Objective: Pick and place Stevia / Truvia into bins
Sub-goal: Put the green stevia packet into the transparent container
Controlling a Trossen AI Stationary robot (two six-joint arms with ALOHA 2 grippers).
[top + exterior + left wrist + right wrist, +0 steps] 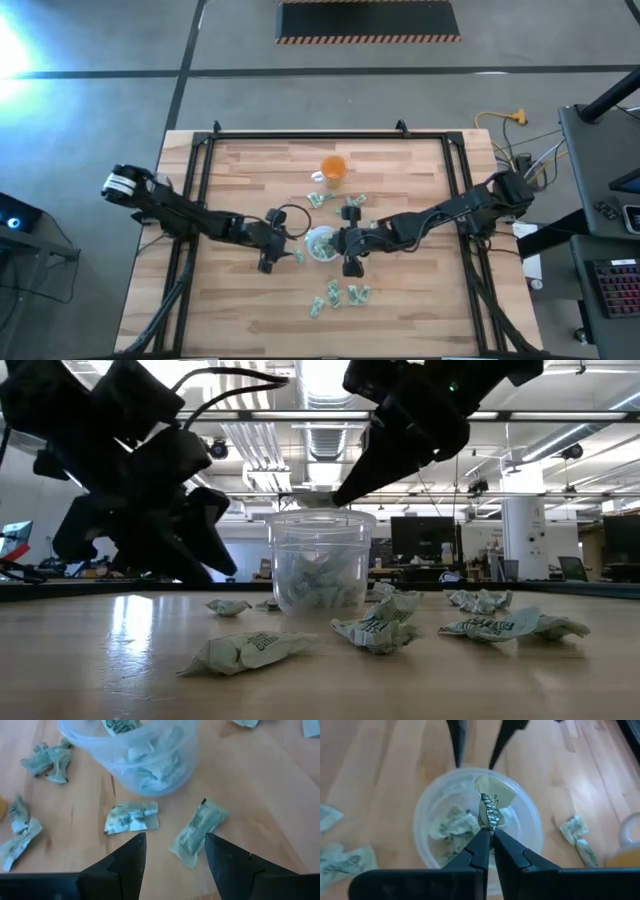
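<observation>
The table (400, 300) is pale wood in butcher-block strips, smooth and lightly glossy, set in a black frame.

The bin (322, 560) is a small round cup of clear plastic with a whitish rim, standing upright near the table's centre. It holds a loose heap of crumpled sachets (452, 825). The Stevia / Truvia packets are small flat paper rectangles, pale green and white with printed lettering, most of them creased or twisted. Loose sachets (340, 295) lie scattered on the wood around the bin, and a few more lie between it and the orange cup (333, 168). That cup is translucent with a white handle and stands well apart from the bin.

The right gripper (490, 832) reaches in from the right side and is poised directly above the bin's mouth, fingers pointing down. Its fingers are pressed almost together, pinching one sachet (490, 810) by the edge; the packet hangs over the bin's opening, just above the contents.

The left gripper (175, 845) extends from the left side and hovers low just beside the bin. Its fingers are partly open and hold nothing. Two packets (197, 827) lie flat on the wood beneath and ahead of them.
</observation>
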